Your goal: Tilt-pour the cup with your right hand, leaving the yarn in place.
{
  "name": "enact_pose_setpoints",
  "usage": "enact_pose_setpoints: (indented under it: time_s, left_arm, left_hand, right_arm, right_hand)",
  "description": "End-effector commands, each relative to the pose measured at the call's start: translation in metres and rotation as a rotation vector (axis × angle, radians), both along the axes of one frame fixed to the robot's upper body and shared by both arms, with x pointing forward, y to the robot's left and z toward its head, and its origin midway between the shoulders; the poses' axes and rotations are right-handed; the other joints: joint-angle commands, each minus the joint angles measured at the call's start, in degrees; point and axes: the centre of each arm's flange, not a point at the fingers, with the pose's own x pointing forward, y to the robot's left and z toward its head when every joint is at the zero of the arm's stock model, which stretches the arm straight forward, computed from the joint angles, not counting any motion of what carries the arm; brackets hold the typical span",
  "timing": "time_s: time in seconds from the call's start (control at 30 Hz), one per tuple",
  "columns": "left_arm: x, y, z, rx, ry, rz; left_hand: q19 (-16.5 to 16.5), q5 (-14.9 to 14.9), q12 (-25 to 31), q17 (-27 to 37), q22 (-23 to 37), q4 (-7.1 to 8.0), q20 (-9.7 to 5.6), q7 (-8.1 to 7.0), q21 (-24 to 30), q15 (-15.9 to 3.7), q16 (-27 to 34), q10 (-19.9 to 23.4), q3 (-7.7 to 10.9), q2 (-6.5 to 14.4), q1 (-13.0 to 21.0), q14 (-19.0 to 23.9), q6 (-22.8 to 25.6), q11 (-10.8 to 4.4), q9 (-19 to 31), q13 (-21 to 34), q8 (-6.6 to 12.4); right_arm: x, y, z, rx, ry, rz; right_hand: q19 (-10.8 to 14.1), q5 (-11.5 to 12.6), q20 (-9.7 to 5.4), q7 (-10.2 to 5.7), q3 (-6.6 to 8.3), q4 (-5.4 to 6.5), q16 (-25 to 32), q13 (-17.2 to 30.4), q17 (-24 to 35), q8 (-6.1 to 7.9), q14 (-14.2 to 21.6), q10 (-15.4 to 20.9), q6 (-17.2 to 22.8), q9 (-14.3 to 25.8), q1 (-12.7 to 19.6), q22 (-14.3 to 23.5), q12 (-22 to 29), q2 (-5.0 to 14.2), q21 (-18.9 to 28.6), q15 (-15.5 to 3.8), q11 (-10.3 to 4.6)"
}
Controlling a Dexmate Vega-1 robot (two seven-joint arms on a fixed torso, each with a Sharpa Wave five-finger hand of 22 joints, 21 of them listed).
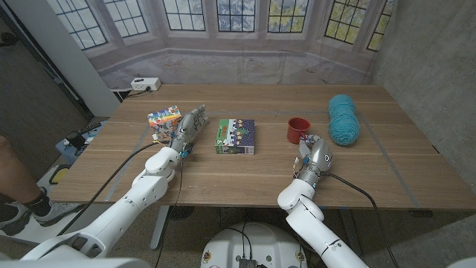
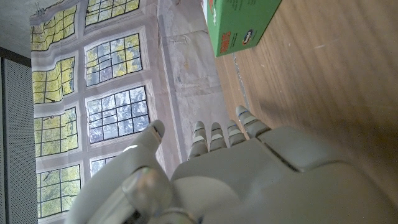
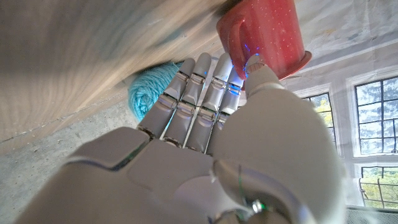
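The cup (image 1: 298, 129) is red and stands upright on the wooden table (image 1: 260, 175), mouth up, right of the middle and just left of the teal yarn (image 1: 343, 119). The yarn is a long skein whose long axis runs away from the robot toward the window wall. The right robot hand (image 1: 312, 156) sits just in front of the cup, fingers (image 3: 205, 93) stretched out side by side toward it; in the right wrist view the fingertips lie close against the cup's wall, though whether they touch cannot be told. The yarn shows beyond the fingers there (teal, partly hidden by them).

A green box (image 1: 236, 136) lies flat near the table's middle, well apart from the cup, with nothing between them. Farther left sits a colourful small box (image 1: 164, 121), and the left robot hand (image 1: 188, 129) stands beside it, fingers (image 2: 217, 134) extended and slightly apart, gripping nothing. A white power strip (image 1: 145, 84) lies at the table's far left corner.
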Motion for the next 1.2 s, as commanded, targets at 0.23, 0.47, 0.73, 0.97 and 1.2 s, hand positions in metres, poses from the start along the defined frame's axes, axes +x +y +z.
enact_pose_setpoints:
  time_s: [0.23, 0.47, 0.73, 0.97, 1.2]
  left_arm:
    - [0.001, -0.001, -0.001, -0.007, -0.005, 0.004]
    - [0.000, -0.002, 0.001, -0.006, -0.009, 0.007]
    - [-0.004, -0.002, 0.001, -0.010, -0.014, 0.017]
    - [-0.007, -0.002, 0.001, -0.013, -0.020, 0.026]
    - [-0.010, 0.002, 0.004, -0.009, -0.031, 0.040]
  left_hand:
    - [0.63, 0.23, 0.15, 0.18, 0.11, -0.16, 0.06, 0.12, -0.01, 0.19, 0.23, 0.21, 0.04, -0.05, 0.51, 0.14, 0.28, 0.02, 0.19, 0.12, -0.08]
    - [0.63, 0.24, 0.14, 0.18, 0.11, -0.16, 0.06, 0.14, -0.02, 0.18, 0.24, 0.23, 0.05, -0.05, 0.54, 0.18, 0.30, 0.23, 0.19, 0.13, -0.08]
    - [0.63, 0.25, 0.10, 0.19, 0.11, -0.13, 0.10, 0.08, -0.02, 0.18, 0.23, 0.15, 0.02, -0.07, 0.53, 0.15, 0.27, 0.18, 0.19, 0.13, -0.09]
    - [0.64, 0.25, 0.12, 0.19, 0.11, -0.14, 0.11, 0.10, -0.02, 0.16, 0.22, 0.21, 0.03, -0.06, 0.55, 0.14, 0.26, 0.23, 0.19, 0.13, -0.10]
    - [0.64, 0.25, 0.09, 0.19, 0.11, -0.14, 0.12, 0.09, -0.02, 0.18, 0.22, 0.16, 0.01, -0.05, 0.57, 0.14, 0.25, 0.19, 0.19, 0.13, -0.10]
  right_arm:
    - [-0.003, -0.001, 0.009, -0.004, -0.031, 0.007]
    - [-0.009, -0.002, 0.016, -0.010, -0.055, 0.017]
    - [-0.017, -0.009, 0.025, -0.040, -0.068, 0.027]
    - [-0.024, -0.014, 0.032, -0.064, -0.064, 0.039]
    - [-0.029, -0.017, 0.036, -0.095, -0.059, 0.052]
  right_hand:
    - [0.53, -0.28, -3.53, -0.08, -0.11, 0.12, 0.38, -0.13, 0.20, 0.41, 0.68, 0.50, 0.85, 0.16, 0.27, 0.34, 0.05, 1.02, 0.45, -6.53, -0.19]
    - [0.59, -0.39, -3.53, -0.19, -0.20, 0.11, 0.37, -0.27, 0.21, 0.51, 0.78, 0.63, 1.20, 0.17, 0.39, 0.35, -0.01, 1.08, 0.46, -6.56, -0.14]
    - [0.67, -0.49, -3.50, -0.06, -0.29, 0.03, 0.40, -0.39, 0.21, 0.55, 1.04, 0.98, 1.43, 0.18, 0.66, 0.35, 0.02, 1.12, 0.48, -6.63, -0.10]
    - [0.76, -0.55, -3.48, -0.04, -0.36, -0.01, 0.25, -0.37, 0.11, 0.49, 1.03, 0.98, 1.40, 0.18, 0.77, 0.35, 0.01, 1.06, 0.49, -6.56, -0.07]
    - [0.79, -0.60, -3.45, 0.00, -0.49, 0.01, 0.23, -0.49, 0.08, 0.42, 1.19, 1.05, 1.34, 0.19, 0.80, 0.35, -0.06, 1.01, 0.49, -6.53, -0.08]
